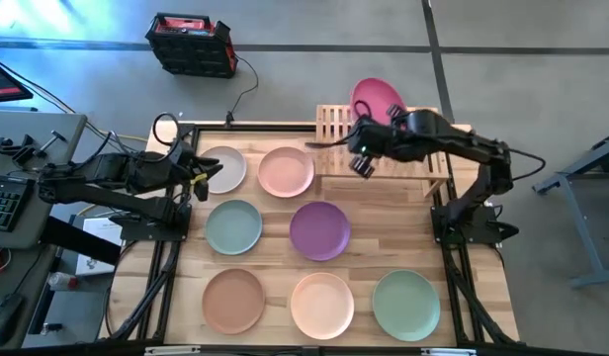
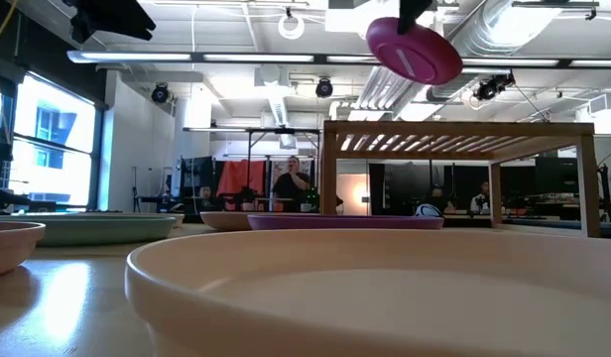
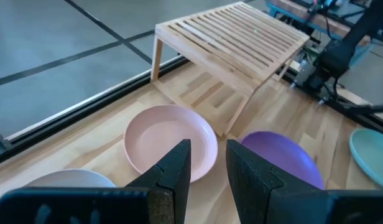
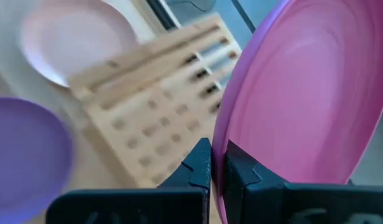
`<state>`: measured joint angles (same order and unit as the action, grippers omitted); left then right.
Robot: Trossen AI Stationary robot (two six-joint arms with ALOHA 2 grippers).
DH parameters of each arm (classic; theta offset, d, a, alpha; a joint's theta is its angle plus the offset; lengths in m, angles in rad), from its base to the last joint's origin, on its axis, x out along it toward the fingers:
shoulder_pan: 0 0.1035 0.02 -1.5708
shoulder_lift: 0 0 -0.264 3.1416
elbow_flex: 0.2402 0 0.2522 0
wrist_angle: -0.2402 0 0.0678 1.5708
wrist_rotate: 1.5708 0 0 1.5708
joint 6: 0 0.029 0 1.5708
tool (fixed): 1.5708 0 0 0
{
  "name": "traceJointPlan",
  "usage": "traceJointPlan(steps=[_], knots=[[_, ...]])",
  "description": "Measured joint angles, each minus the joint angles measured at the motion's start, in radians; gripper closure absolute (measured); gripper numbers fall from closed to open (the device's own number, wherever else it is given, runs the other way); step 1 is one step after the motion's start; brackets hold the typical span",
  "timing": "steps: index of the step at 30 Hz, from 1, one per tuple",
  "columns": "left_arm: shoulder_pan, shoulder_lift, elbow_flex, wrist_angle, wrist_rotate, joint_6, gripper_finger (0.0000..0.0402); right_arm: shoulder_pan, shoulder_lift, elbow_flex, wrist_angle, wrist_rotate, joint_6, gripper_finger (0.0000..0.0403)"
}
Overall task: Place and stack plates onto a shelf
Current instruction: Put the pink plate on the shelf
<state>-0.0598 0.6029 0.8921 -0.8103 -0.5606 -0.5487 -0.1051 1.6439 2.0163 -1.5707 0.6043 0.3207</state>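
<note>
My right pincer (image 4: 211, 163) clamped on rim of magenta plate (image 1: 376, 99), held tilted above shelf (image 1: 384, 148) at 12 o'clock of tabletop (image 1: 364, 267), probably for lowering flat onto slats. Left pincer (image 3: 208, 162) slightly apart, empty, waiting at 9 o'clock.

1. High view looks straight down over the whole table, shelf (image 1: 384, 148) at its far edge.
2. Low view sits at tabletop height, close behind a cream plate (image 2: 385, 288), facing the shelf (image 2: 459, 134).
3. Left wrist view faces the shelf (image 3: 235, 40) obliquely.
4. Right wrist view looks down on the shelf (image 4: 154, 93) from close above.
</note>
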Motion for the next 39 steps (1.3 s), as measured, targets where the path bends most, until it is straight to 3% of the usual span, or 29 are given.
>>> traceJointPlan(steps=[12,22,39], knots=[[0.076,0.000,0.000,0.003,-0.009,-0.007,0.0312,-0.144,-0.205,-0.308,-0.001,-0.013,-0.075,0.0403],[0.143,0.000,0.000,0.003,-0.013,-0.016,0.0312,-0.192,-0.267,-0.519,0.000,-0.054,-0.059,0.0403],[0.217,0.006,0.000,0.003,-0.013,-0.016,0.0312,-0.217,-0.263,-0.595,0.001,-0.191,-0.057,0.0403]])
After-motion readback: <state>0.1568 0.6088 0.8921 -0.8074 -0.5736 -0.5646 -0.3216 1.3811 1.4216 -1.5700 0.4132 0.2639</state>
